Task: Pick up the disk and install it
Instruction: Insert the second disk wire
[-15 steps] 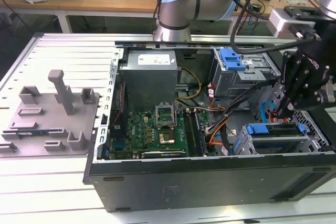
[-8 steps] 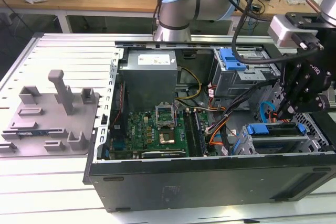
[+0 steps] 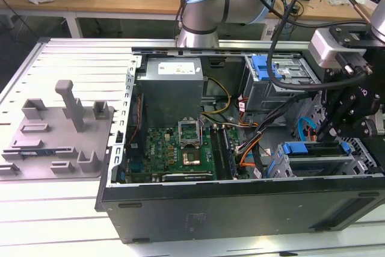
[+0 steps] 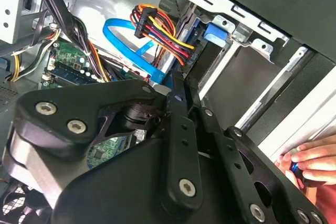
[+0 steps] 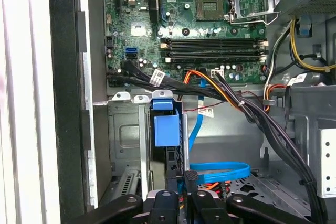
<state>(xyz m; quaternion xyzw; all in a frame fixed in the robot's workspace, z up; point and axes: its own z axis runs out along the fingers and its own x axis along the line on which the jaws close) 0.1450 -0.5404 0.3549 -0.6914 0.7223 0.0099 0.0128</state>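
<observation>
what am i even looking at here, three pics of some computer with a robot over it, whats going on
It is a robot arm working over an open desktop computer case lying on its side on a metal table. The exterior view is shot from a camera off the arm. Both wrist views come from cameras riding on the arm near its gripper, so they look down into the case.

Inside you can see the green circuit board, the grey power supply box and bundles of cables. The disk, in its blue bracket, sits in the drive bay at the exterior view's right, below the gripper. A grey plastic fixture lies beside the case. A person's hand shows at the case edge in the second wrist view.
</observation>
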